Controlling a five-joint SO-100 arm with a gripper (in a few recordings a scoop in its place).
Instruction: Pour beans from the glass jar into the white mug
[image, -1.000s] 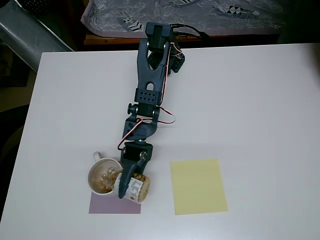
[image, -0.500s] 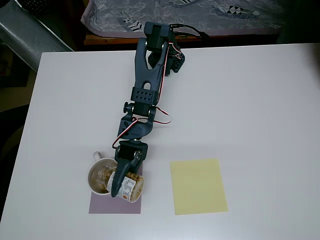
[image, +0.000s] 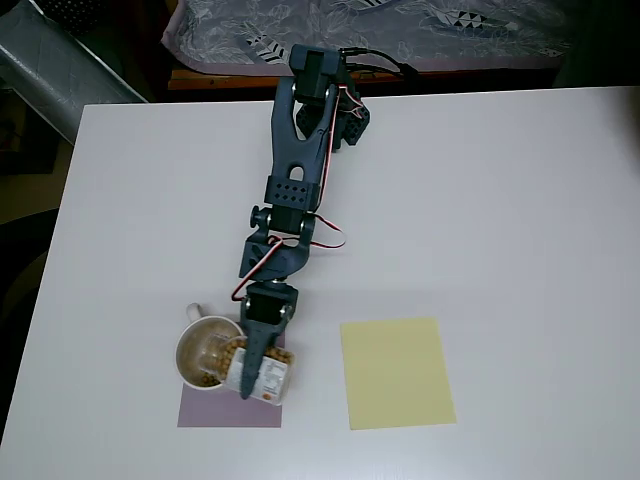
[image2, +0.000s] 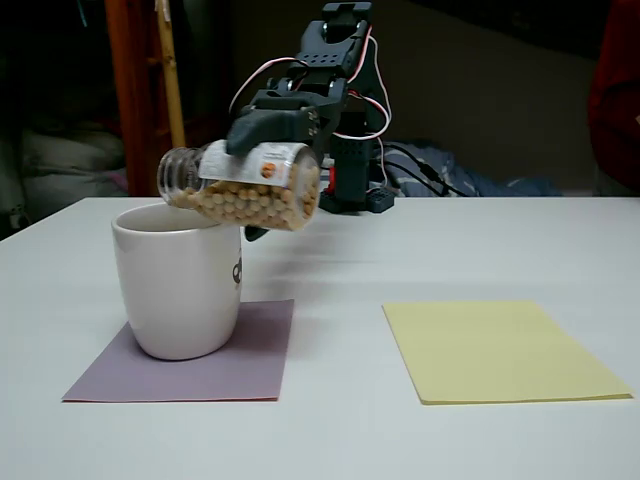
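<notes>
Beans (image2: 255, 205) mostly remain inside the glass jar (image2: 240, 185), which the claw (image2: 270, 130) pinches nearly horizontal, mouth over the white mug (image2: 178, 280); some already lie inside, so pouring is only partway done.

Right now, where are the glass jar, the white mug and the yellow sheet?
glass jar (image2: 250, 195), fixed view, on its bean-filled side wall.
white mug (image2: 175, 290), fixed view, on its outer front wall.
yellow sheet (image: 396, 372), overhead view, on its middle.
</notes>
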